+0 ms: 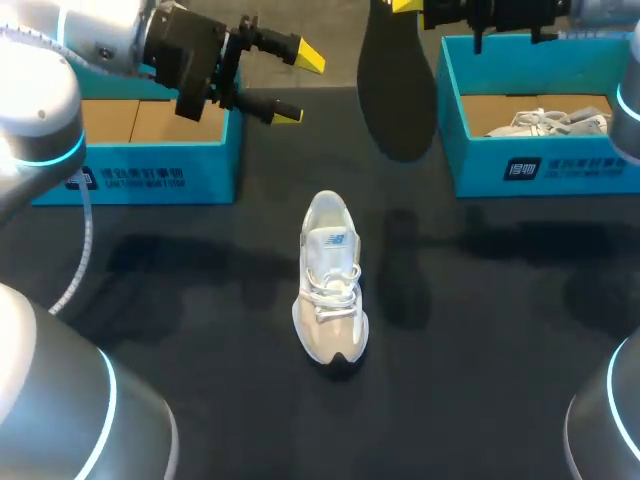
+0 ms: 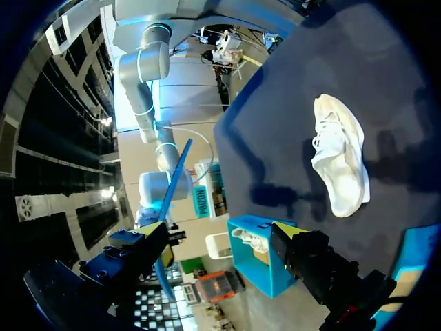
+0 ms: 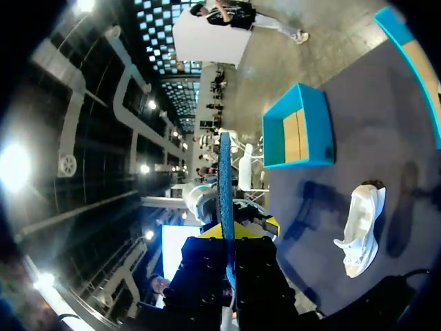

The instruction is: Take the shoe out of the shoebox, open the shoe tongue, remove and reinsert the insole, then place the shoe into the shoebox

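Note:
A white shoe (image 1: 330,285) lies on the black table's middle, toe toward the front. Above and behind it hangs the dark insole (image 1: 398,90), pinched at its upper end by my right gripper (image 1: 405,5). In the right wrist view the insole (image 3: 224,186) shows edge-on as a blue strip between the shut yellow tips of that gripper (image 3: 231,231), with the shoe (image 3: 362,227) far below. My left gripper (image 1: 298,85) hovers open and empty left of the insole. In its own view my left gripper (image 2: 220,238) has its fingers wide apart, and the shoe (image 2: 341,165) lies well ahead.
A blue shoebox (image 1: 150,170) stands at the back left under my left arm and looks empty (image 3: 303,127). A second blue shoebox (image 1: 540,160) at the back right holds another white shoe (image 1: 550,122).

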`<state>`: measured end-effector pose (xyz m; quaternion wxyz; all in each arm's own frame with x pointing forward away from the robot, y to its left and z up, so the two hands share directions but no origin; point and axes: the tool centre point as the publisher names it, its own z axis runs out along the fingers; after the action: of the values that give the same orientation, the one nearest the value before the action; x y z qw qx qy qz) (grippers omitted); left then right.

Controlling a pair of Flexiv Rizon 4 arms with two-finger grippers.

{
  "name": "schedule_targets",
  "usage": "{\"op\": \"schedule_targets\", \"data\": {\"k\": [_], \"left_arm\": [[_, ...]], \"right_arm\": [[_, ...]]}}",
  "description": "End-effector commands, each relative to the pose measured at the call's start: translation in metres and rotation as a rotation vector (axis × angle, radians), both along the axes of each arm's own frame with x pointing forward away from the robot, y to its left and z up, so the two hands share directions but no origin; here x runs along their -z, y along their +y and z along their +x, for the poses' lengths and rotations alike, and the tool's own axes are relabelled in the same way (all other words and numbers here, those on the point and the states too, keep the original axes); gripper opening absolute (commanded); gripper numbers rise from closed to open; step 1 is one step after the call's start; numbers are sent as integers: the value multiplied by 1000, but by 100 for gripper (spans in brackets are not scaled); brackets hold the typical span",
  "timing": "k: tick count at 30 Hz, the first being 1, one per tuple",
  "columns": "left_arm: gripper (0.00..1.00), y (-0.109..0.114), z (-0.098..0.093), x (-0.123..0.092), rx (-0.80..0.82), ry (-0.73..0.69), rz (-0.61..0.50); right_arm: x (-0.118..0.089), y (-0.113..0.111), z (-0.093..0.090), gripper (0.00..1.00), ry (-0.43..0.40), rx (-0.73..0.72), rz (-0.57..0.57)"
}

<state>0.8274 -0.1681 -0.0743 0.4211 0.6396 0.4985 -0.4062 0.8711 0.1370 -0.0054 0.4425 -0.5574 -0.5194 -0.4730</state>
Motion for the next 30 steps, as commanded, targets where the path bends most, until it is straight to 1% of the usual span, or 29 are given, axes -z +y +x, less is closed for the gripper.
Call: {"op": "schedule_targets", "data": {"k": [1, 3, 7, 11, 14, 15, 17, 21, 30], "left_arm": [[100, -2, -7, 3, -25, -16, -70], [100, -4, -7, 2, -32, -21, -86], [100, -7, -8, 0, -49, -35, -132], [100, -11, -9, -2, -80, -51, -175], [100, -14, -11, -3, -93, -75, -187], [100, -15, -12, -4, -91, -65, -211], [100, -16, -13, -4, -91, -56, -218], [100, -19, -12, -6, -100, -24, -278], [100, -26, -12, -10, -95, -22, -316]], "right_arm": [[4, 2, 3, 0, 62, 26, -1], [5, 2, 3, 0, 83, 44, 7], [9, 4, 6, 0, 138, 36, -31], [14, 4, 10, 0, 166, 42, -65], [17, 9, 13, 0, 176, 51, -48], [20, 12, 16, 0, 176, 56, -33], [24, 16, 17, 0, 184, 46, -30], [34, 27, 21, 0, 199, 30, -25], [40, 40, 23, 0, 209, 15, -14]]}}
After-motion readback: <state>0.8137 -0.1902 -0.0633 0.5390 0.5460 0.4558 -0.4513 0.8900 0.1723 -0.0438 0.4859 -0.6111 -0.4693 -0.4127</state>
